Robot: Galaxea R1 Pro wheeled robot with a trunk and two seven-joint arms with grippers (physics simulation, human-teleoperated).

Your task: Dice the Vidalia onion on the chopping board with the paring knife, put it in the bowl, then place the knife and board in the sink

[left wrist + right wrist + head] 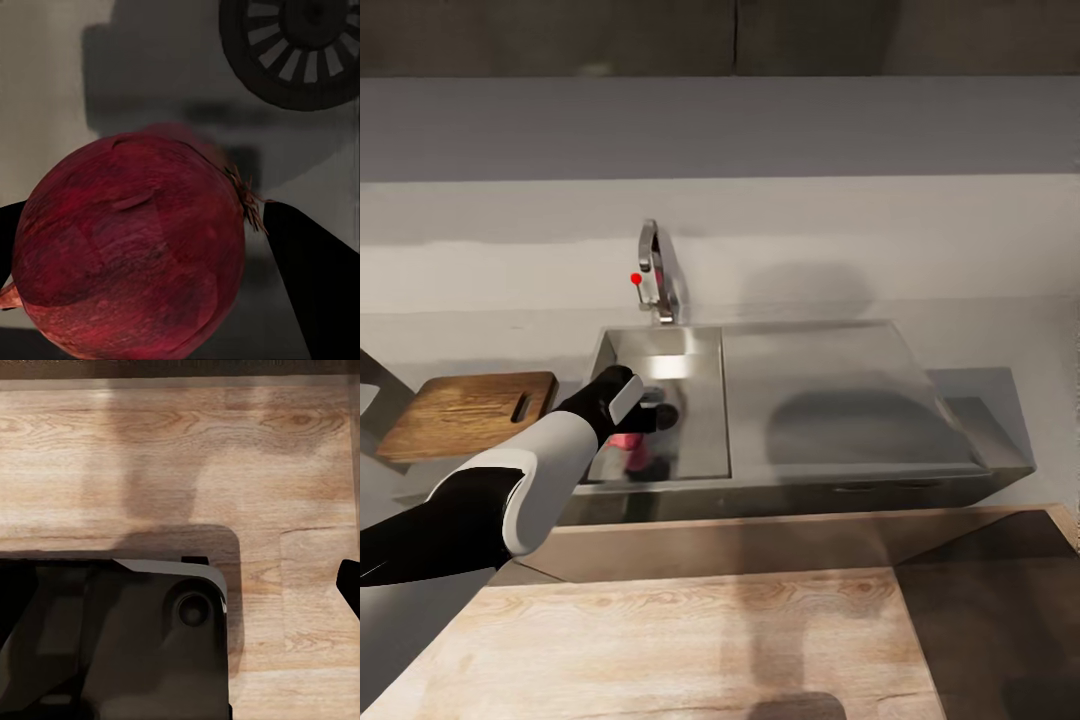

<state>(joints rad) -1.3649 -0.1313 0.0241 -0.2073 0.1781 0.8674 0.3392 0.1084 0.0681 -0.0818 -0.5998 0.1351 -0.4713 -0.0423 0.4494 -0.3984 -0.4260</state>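
I'm reaching the left tool (643, 420) down into the sink (700, 345) at frame centre-left, and the Vidalia onion (131, 247) is sitting between its two dark fingers (315, 285) in the left wrist view, red papery skin, root tuft toward one finger; the fingers are flanking it closely but I can't tell if they're pressing yet, so I'm calling the grip state unclear. In the head view the onion is a pinkish blob under the tool on the basin floor, near the dark drain (296, 45). Right tool: a dark tip is peeking in at the right edge of the right wrist view over light wood flooring and the robot's dark base, open or closed I can't tell. Progress: I'm judging this as the very first step, onion not yet out of the sink; dicing, bowl transfer, and knife and board into the sink are all left. The chopping board (465, 412) is lying bare on the counter (1000, 330) at middle left, just beside the sink. Surface: grey reflective counter, steel drainboard to the right of the basin, chrome tap (657, 270) with a red dot behind, pale wall above, wood plank floor along the bottom of the frame.
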